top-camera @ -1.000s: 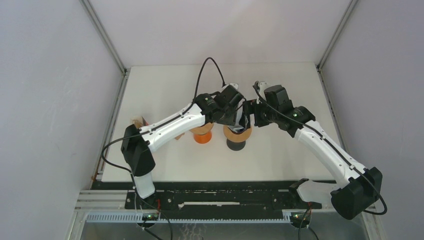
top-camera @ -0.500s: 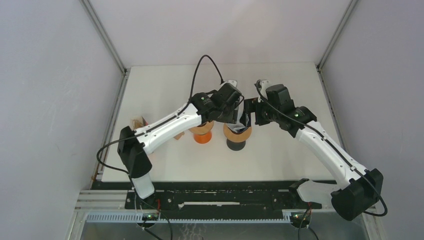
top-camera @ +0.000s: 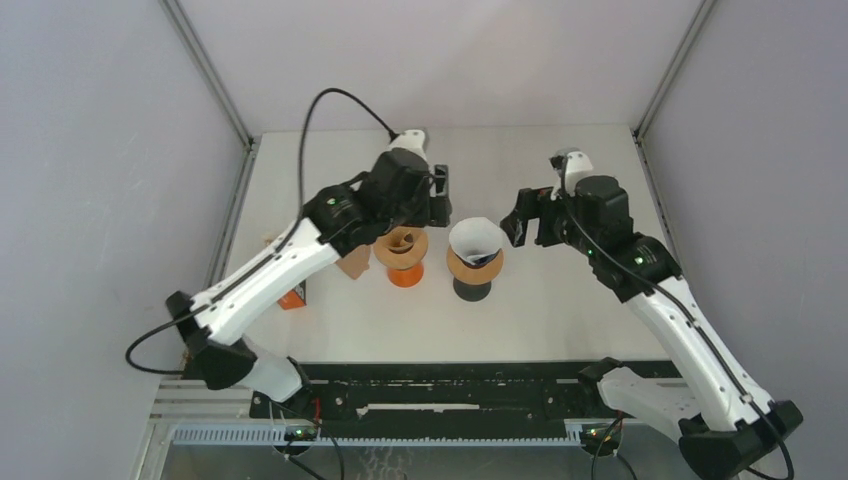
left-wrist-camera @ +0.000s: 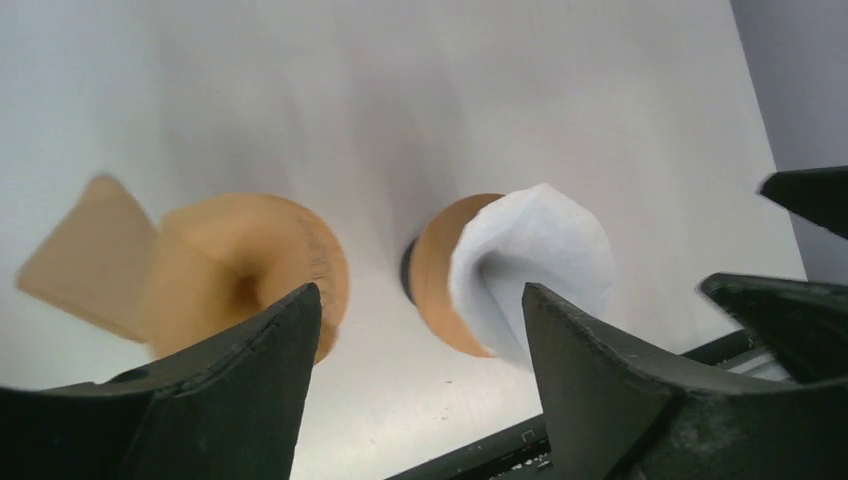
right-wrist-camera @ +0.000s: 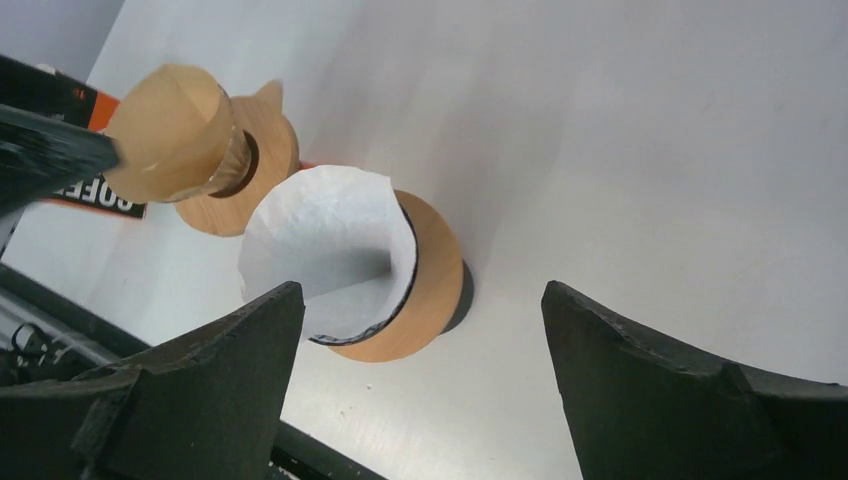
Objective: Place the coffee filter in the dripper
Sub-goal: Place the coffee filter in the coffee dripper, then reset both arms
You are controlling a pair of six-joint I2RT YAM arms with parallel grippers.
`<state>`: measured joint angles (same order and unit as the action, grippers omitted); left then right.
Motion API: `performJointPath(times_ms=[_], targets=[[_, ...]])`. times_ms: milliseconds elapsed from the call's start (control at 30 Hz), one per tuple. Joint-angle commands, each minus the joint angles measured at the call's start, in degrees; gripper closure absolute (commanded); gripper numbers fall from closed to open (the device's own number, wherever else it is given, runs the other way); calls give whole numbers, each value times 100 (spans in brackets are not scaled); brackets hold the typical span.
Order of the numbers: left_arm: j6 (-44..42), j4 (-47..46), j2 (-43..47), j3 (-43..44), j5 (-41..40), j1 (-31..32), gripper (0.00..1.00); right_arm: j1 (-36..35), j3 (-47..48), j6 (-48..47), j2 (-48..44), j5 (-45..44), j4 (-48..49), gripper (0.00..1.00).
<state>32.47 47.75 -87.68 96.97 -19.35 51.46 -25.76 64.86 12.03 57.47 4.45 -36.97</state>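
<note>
We see the white filter sitting open in the dripper at the middle of the tabletop. Our left tool hangs wide and empty up behind it. The right tool is equally wide, off to its right, and neither touches it. Just left stands an orange dripper holding a brown filter. Farther left lie a loose brown sheet and a box.

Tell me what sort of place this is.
Likely a robot test cell, not a kitchen: a white table boxed in by grey panels, a left arm and right arm on a black rail, a dripper as prop.
</note>
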Motion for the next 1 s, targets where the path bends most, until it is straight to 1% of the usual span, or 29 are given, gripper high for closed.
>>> performJointPath(times_ms=[0, 133, 233, 400, 500, 633, 800, 967], targets=[[-182, -197, 999, -553, -530, -229, 19, 55, 131, -168, -557, -639, 242, 1], [-235, -311, 1892, -1279, -983, -502, 11, 70, -56, -290, -1063, -1135, 363, 0], [-241, -398, 2586, -1882, -1303, -801, 1, 71, -266, -349, -1509, -1534, 453, 0], [-277, -503, 3787, -2845, -1561, -1565, 0, 67, -719, -521, -2263, -2282, 642, 0], [-435, -582, 4494, -3298, -1871, -1871, 0, 71, -1056, -599, -2717, -2671, 735, 0], [-822, -766, 5394, -3831, -2519, -1885, 0, 70, -1505, -680, -3269, -2950, 844, 0], [-1479, -1443, 6552, -4485, -2781, -1881, 0, 67, -1989, -829, -3857, -3218, 1133, 0], [-1814, -2007, 7259, -4968, -3008, -1885, 0, 70, -2359, -980, -4193, -3346, 1494, 0]])
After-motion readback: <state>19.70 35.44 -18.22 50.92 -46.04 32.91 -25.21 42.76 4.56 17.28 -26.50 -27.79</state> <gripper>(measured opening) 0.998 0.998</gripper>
